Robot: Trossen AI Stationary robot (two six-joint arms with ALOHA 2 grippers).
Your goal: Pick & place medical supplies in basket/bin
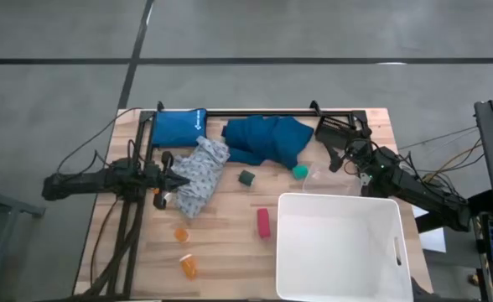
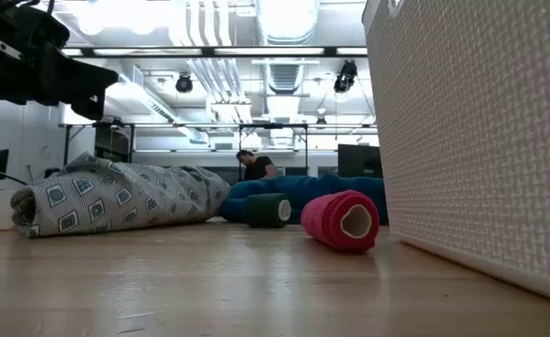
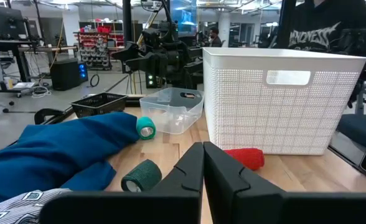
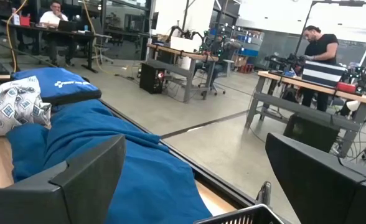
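My left gripper hangs shut above the left edge of the pale patterned cloth, holding nothing; in the wrist view its fingers meet. The cloth lies bunched on the table. Behind it lies the dark teal garment. My right gripper stands open just right of that garment, with nothing between its fingers. A dark green roll, a teal roll, a pink-red cylinder and two orange bottles lie on the wood. The white bin stands at the near right.
A blue pouch lies at the far left. A black mesh basket sits at the far right, and a clear plastic container stands beside the bin's far side. People are at desks in the room beyond.
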